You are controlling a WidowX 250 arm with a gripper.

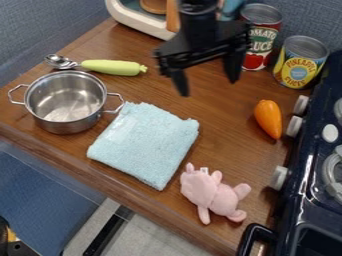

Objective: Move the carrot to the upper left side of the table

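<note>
- Black two-finger gripper (pixel 208 88): over the upper middle of the counter (pixel 220 120), jaws well apart, nothing between them.
- Orange tapered smooth carrot (pixel 268 119): lying on the right side of the counter, near the stove, not at upper left.
- Pale blue folded terry cloth (pixel 145 145): flat, mid-counter.
- Red-and-white labelled metal can (pixel 259 42) and yellow-labelled metal can (pixel 299 64): upright, upper right, near each other.
- Silver metal utensil with light green handle (pixel 112 67): upper left, just behind the pot.
- Shiny steel pot with two loop handles (pixel 65 124): left, upright, nothing in it.
- Pink plush toy (pixel 212 194): lower right, near the cloth.
- Cream rounded object (pixel 140 19): top edge, brown pieces by it.
- Dark blue toy stove (pixel 302 200), white knobs: along the right side.
- Surface: brown wood grain, front edge slanting down to the right.
- Room: blue-grey textured wall (pixel 43 25) behind; blue panel (pixel 37 185) and pale grey floor (pixel 157 237) below the front edge.
</note>
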